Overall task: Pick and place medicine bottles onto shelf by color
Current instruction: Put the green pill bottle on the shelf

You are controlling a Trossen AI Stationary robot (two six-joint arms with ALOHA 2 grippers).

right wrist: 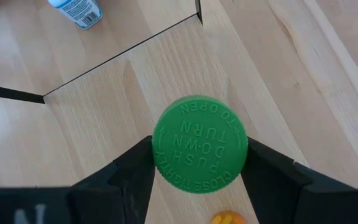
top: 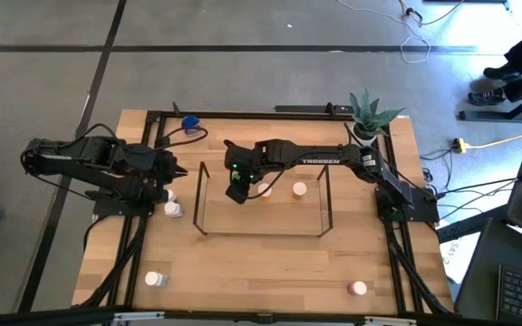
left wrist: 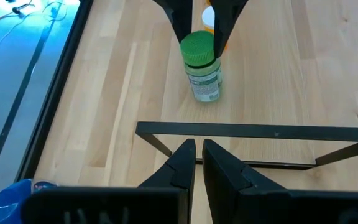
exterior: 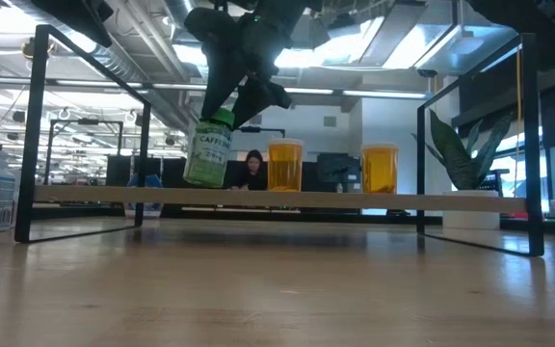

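The right pincer (right wrist: 199,163) pinches a green-capped bottle (exterior: 208,147) by its cap, holding it tilted over the shelf (top: 263,234), near its left end and left of two orange bottles (exterior: 285,165) standing there. The left pincer (left wrist: 197,163), pressed together and empty, waits just left of the shelf above the tabletop (top: 270,272).

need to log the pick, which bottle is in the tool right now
The green-capped bottle, gripped by the right tool over the shelf; the two orange bottles stand free on it.
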